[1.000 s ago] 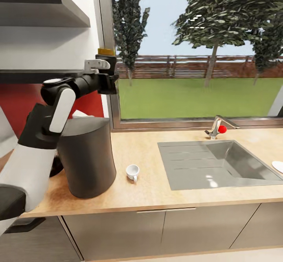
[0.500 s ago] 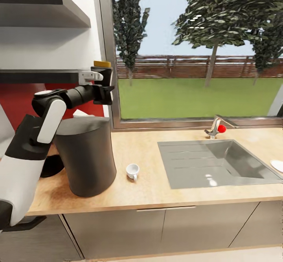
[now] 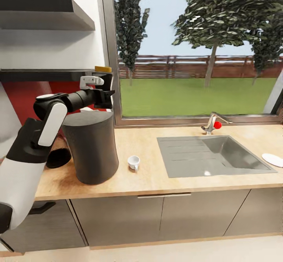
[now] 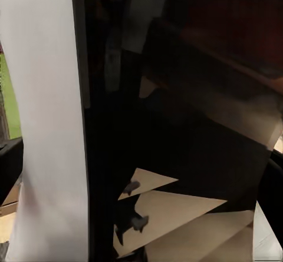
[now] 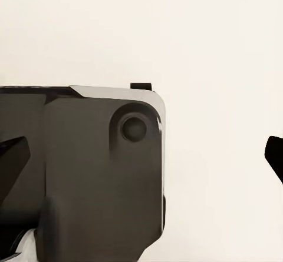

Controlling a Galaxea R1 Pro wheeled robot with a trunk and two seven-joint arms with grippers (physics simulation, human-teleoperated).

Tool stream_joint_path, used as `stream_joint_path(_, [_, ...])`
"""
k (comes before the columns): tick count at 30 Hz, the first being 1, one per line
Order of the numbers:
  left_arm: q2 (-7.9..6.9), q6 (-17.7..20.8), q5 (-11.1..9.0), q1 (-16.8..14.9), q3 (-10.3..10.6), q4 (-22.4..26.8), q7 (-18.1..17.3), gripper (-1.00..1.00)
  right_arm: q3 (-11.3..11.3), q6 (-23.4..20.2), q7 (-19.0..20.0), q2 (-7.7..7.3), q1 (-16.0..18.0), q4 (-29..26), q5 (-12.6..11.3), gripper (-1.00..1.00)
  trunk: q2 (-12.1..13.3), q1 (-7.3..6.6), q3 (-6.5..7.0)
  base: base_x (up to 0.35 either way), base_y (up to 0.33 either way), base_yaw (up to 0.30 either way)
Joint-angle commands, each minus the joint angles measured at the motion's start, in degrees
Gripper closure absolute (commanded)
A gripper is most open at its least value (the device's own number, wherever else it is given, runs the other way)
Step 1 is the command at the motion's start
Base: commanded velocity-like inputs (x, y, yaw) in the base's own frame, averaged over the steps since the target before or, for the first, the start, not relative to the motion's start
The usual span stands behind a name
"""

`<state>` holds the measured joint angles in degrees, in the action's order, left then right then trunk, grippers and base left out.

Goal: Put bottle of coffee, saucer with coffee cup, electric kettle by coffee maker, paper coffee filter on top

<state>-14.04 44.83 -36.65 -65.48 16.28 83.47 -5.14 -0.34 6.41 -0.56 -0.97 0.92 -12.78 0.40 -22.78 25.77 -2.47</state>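
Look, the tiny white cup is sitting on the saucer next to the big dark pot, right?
Not quite. In the head view the coffee cup does stand next to the big dark pot, but directly on the kitchen countertop, not on the saucer. The saucer lies far away, past the sink.

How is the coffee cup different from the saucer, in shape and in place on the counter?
The coffee cup is a small upright bowl shape with a loop handle; the saucer is flat and wider. The cup stands left of the sink, near the tall dark cylinder; the saucer lies right of the sink, by the picture's edge. Both are plain white and rest on the kitchen countertop, apart.
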Motion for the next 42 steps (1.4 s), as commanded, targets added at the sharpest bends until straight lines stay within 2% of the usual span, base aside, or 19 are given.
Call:
stream_joint_path(1, [-0.08, 0.17, 0.22, 0.01, 0.0, 0.02, -0.18, 1.0, -0.07, 0.19, -0.06, 0.01, 0.04, 0.04, 0.04, -1.0, -0.14, 0.01, -0.14, -0.232, 0.144, 0.0])
stream_joint_path(6, [-0.29, 0.17, 0.43, 0.72, -0.16, 0.02, -0.13, 1.0, -0.04, 0.19, -0.06, 0.01, 0.04, 0.04, 0.04, -1.0, -0.14, 0.01, -0.14, -0.251, 0.196, 0.0])
stream_joint_path(8, [-0.47, 0.22, 0.42, 1.56, -1.1, 0.02, -0.15, 1.0, -0.04, 0.19, -0.06, 0.02, 0.04, 0.04, 0.04, -1.0, -0.14, 0.01, -0.14, -0.147, 0.13, 0.0])
stream_joint_path(12, [-2.41, 0.25, 0.22, 3.05, -2.74, 0.02, -0.32, 1.0, -0.03, 0.19, -0.06, 0.02, 0.04, 0.04, 0.04, -1.0, -0.14, 0.01, -0.14, -0.032, 0.029, 0.0])
stream_joint_path(16, [-5.79, 0.23, 0.13, 4.85, -3.98, 0.02, -1.18, 1.0, -0.02, 0.18, -0.06, 0.02, 0.04, 0.04, 0.04, -1.0, -0.14, 0.01, -0.14, -0.005, 0.005, 0.0])
stream_joint_path(17, [-7.3, 0.18, 0.19, 5.81, -5.69, 0.02, -3.33, 1.0, -0.02, 0.18, -0.06, 0.04, 0.04, 0.04, 0.04, -1.0, -0.14, 0.01, -0.14, -0.001, 0.001, 0.0])
stream_joint_path(18, [-8.59, -0.06, 0.67, 7.47, -9.56, 0.02, -7.11, 1.0, -0.01, 0.19, -0.06, 0.02, 0.04, 0.04, 0.04, -1.0, -0.14, 0.01, -0.14, 0.0, 0.0, 0.0])
stream_joint_path(20, [-10.24, -0.17, 0.86, 9.63, -13.81, 0.02, -8.77, 1.0, -0.01, 0.18, -0.06, 0.02, 0.04, 0.06, 0.04, -1.0, -0.14, 0.01, -0.14, 0.0, 0.0, 0.0])
stream_joint_path(22, [-12.63, -0.35, 0.89, 11.69, -16.16, 0.01, -9.89, 1.0, -0.01, 0.18, -0.06, 0.07, 0.04, 0.05, 0.04, -1.0, -0.14, 0.01, -0.14, 0.0, 0.0, 0.0])
stream_joint_path(27, [-16.33, -0.81, 1.43, 15.84, -19.99, -0.2, -13.47, 1.0, -0.01, 0.19, -0.06, 0.09, 0.04, 0.05, 0.04, -1.0, -0.14, 0.01, -0.14, 0.0, 0.0, 0.0])
stream_joint_path(30, [-17.01, -2.31, 3.27, 18.51, -21.44, -0.2, -14.0, 1.0, -0.01, 0.19, -0.06, 0.09, 0.04, 0.04, 0.04, -1.0, -0.14, 0.01, -0.14, 0.0, 0.0, 0.0])
stream_joint_path(34, [-17.21, -8.15, 8.03, 22.8, -22.6, -0.19, -14.1, 1.0, -0.01, 0.19, -0.06, 0.09, 0.04, 0.04, 0.04, -1.0, -0.14, 0.01, -0.14, 0.0, 0.0, 0.0])
stream_joint_path(36, [-17.16, -10.58, 9.54, 25.49, -23.09, -0.17, -14.08, 1.0, -0.01, 0.19, -0.06, 0.09, 0.04, 0.04, 0.04, -1.0, -0.14, 0.01, -0.14, 0.0, 0.0, 0.0])
stream_joint_path(39, [-17.03, -14.21, 10.37, 29.48, -23.38, -0.26, -13.76, 1.0, -0.01, 0.19, -0.06, 0.09, 0.04, 0.04, 0.04, -1.0, -0.14, 0.01, -0.14, 0.0, 0.0, 0.0])
stream_joint_path(42, [-16.88, -20.4, 10.74, 34.09, -23.47, -0.51, -12.84, 1.0, -0.01, 0.19, -0.06, 0.09, 0.04, 0.04, 0.04, -1.0, -0.14, 0.01, -0.14, 0.0, 0.0, 0.0])
